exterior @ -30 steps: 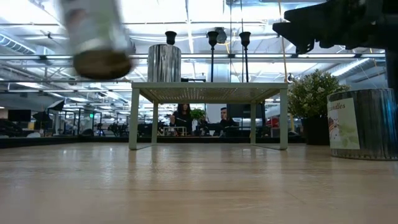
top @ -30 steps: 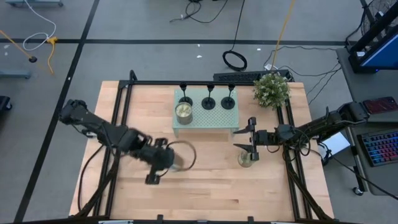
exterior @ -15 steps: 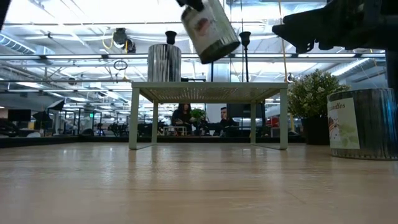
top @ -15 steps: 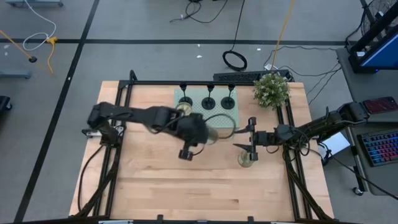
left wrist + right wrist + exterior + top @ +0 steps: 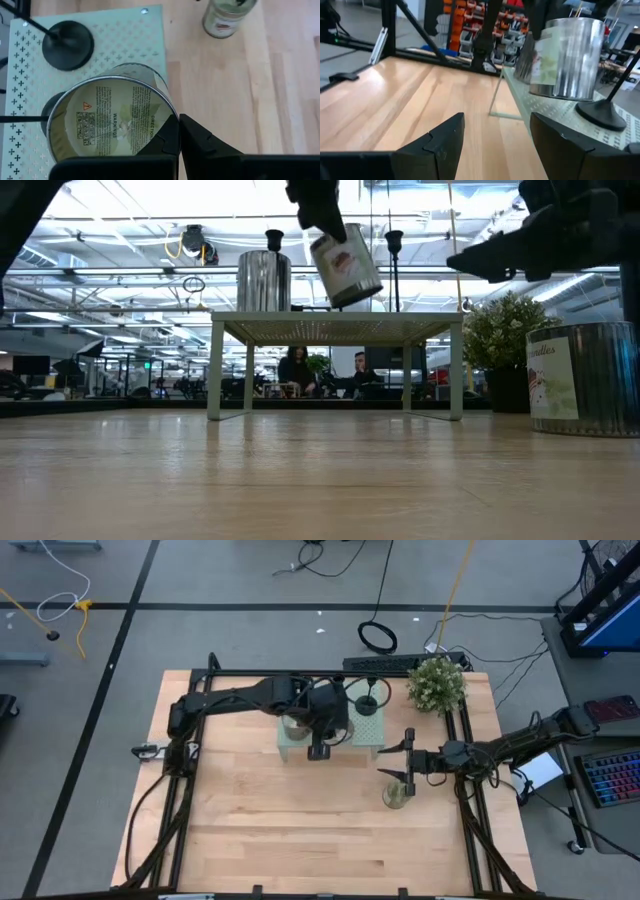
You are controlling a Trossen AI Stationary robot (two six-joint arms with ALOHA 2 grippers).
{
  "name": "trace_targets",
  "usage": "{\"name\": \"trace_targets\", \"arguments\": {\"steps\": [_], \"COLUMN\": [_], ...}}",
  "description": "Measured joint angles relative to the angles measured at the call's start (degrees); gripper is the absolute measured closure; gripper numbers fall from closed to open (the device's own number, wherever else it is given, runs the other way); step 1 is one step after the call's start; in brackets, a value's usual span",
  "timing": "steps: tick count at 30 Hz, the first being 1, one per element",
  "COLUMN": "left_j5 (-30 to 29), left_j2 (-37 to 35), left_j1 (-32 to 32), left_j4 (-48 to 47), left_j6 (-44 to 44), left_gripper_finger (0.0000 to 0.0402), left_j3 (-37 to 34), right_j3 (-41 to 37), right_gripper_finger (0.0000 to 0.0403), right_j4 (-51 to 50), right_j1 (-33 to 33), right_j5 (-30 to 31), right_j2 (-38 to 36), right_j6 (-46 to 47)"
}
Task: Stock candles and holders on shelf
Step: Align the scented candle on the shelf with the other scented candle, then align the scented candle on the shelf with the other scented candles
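Left gripper [image 5: 322, 730] was clamped on a candle [image 5: 345, 266], holding it tilted in the air above the shelf [image 5: 335, 327], clear of the perforated top. In the left wrist view one dark finger [image 5: 172, 135] pressed against the jar's side [image 5: 112, 120], warning label on the jar facing the camera. Jar hung over the middle of the shelf [image 5: 125, 40], with one holder base [image 5: 67, 44] just beside it on the dotted top.

Second candle [image 5: 264, 281] stood upright on the shelf's left part. Holders [image 5: 274, 238] stood along the back edge of the shelf; another stem [image 5: 394, 242] showed to the right of the held jar. From above only one holder [image 5: 369, 700] was clearly seen, the rest hidden under the left arm.

Right gripper [image 5: 408, 762] hovered over the table to the right of the shelf, fingers spread apart, nothing between them. Its fingers [image 5: 432, 142] showed wide open in the right wrist view, the shelf and held candle [image 5: 560, 57] ahead. Third candle [image 5: 396, 795] sat on the wooden table [image 5: 300, 830] just beside the right gripper, off the shelf. Potted plant [image 5: 436, 685] stood at the table's far right corner.
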Motion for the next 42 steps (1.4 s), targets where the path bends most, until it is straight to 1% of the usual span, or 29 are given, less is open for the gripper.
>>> {"name": "trace_targets", "arguments": {"steps": [3, 8, 15, 23, 27, 32, 34, 37, 39, 42], "left_j5": [-0.02, -0.15, -0.5, -0.55, -2.62, -5.97, -6.57, -6.69, -6.69, -6.69], "left_j2": [0.79, 0.66, 0.66, 0.66, 0.7, 0.7, 0.68, 0.68, 0.68, 0.68], "left_j1": [0.93, 1.24, 1.25, 1.55, 1.55, 1.5, 1.53, 1.42, 1.39, 1.16], "left_j4": [-0.31, -0.45, -0.53, 0.01, -0.39, -0.18, 0.62, 1.31, 1.31, 1.31], "left_j6": [-1.21, -2.0, -1.61, -0.71, -0.54, 0.19, 0.64, 0.65, 0.85, 1.01], "left_gripper_finger": [0.0399, 0.0397, 0.0377, 0.0386, 0.0382, 0.0363, 0.0354, 0.0341, 0.0333, 0.0324], "left_j3": [0.0, 0.0, 0.0, -0.42, -1.19, -1.46, -1.46, -1.46, -1.46, -1.51], "right_j3": [-0.01, -0.01, -0.01, -0.01, -0.01, -0.01, -0.01, -0.01, -0.01, -0.01], "right_gripper_finger": [0.0181, 0.0181, 0.0181, 0.0181, 0.0181, 0.0181, 0.0181, 0.0181, 0.0181, 0.0181], "right_j4": [-3.05, -5.18, -6.98, -6.94, -6.91, -6.06, -5.72, -5.4, -5.12, -4.59], "right_j1": [0.0, 0.0, 0.0, 0.0, 0.0, 0.02, 0.02, 0.02, 0.04, 0.18], "right_j5": [-0.01, 0.02, 0.05, 0.07, 0.01, -0.14, -1.45, -5.94, -8.87, -11.3], "right_j2": [-1.63, -2.75, -2.71, -2.71, -2.71, -2.71, -2.71, -2.71, -2.71, -2.71], "right_j6": [0.02, -1.47, -1.95, -1.95, -1.95, -1.95, -1.95, -1.62, -0.09, 3.08]}}
